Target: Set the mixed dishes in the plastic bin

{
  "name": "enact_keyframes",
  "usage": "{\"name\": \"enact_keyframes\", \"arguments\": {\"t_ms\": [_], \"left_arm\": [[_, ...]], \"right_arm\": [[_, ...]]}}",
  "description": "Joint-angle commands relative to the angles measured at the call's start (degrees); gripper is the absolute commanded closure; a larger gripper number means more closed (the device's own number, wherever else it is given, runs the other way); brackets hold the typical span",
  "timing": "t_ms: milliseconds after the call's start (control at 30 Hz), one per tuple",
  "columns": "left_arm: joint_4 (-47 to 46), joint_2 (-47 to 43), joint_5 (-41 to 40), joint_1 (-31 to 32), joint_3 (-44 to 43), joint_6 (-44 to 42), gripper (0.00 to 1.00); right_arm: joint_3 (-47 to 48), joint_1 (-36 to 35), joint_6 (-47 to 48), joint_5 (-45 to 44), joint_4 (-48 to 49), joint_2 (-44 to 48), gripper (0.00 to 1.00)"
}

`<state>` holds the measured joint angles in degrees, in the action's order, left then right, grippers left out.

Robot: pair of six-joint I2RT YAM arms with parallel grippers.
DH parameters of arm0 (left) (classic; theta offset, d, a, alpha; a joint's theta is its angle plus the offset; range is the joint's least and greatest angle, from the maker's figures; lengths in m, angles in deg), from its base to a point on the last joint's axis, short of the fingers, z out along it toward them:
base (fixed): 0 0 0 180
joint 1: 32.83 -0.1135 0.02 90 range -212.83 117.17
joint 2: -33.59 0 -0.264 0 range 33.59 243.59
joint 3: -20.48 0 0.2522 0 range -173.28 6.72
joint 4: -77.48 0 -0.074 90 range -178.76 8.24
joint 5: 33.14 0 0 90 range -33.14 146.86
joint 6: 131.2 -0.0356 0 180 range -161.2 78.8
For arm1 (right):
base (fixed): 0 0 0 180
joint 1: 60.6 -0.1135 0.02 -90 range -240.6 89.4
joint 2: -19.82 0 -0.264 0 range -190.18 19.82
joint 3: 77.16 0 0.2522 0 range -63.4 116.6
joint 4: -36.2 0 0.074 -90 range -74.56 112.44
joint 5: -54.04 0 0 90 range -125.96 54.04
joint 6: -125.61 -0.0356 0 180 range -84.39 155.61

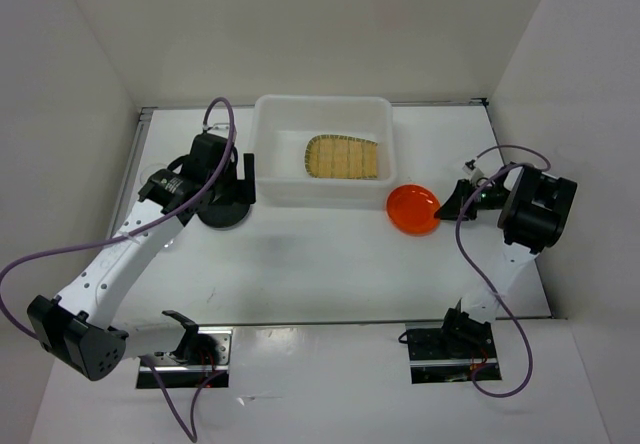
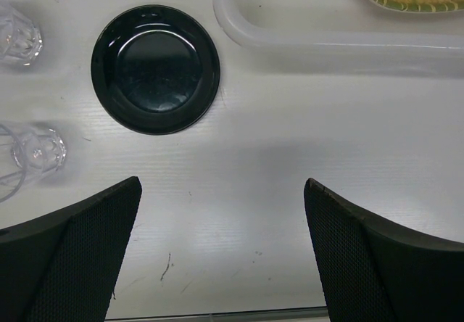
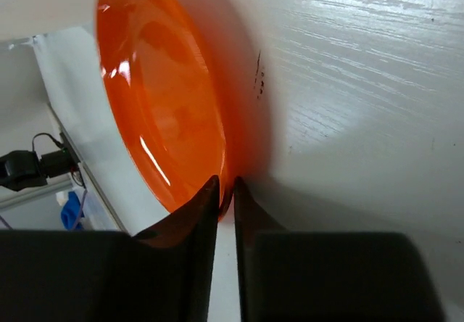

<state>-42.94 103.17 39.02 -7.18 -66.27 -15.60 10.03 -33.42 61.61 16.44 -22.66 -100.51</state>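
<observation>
Noting the right gripper first: we are seeing it clamping the rim of the orange plate, which is sitting just off the right front corner of the plastic bin. Our left gripper is hanging wide open over the black plate, just left of the bin; two clear cups are standing further left. The bamboo tray is lying inside the bin.

On the table, the white translucent rectangular plastic tub sits at 12 o'clock. The tan woven bamboo tray with green rim lies inside, toward 3 o'clock. The small orange round plate is just beside the tub at 4 o'clock, the small glossy black round plate at 8 o'clock, and the two small clear cups at that plate's 9 o'clock.
</observation>
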Motion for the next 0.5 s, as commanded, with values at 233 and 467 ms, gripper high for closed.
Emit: {"name": "enact_keyframes", "arguments": {"t_ms": [233,467], "left_arm": [[-1.00,-1.29,-1.40,0.10,1.27,0.50,0.01],[-1.53,-1.29,-2.54,0.10,2.33,0.50,0.01]], "right_arm": [[-1.80,1.64,0.18,-9.34,2.22,-0.26,1.00],[0.93,7.27,11.85,-6.00,-14.82,6.33,1.00]]}}
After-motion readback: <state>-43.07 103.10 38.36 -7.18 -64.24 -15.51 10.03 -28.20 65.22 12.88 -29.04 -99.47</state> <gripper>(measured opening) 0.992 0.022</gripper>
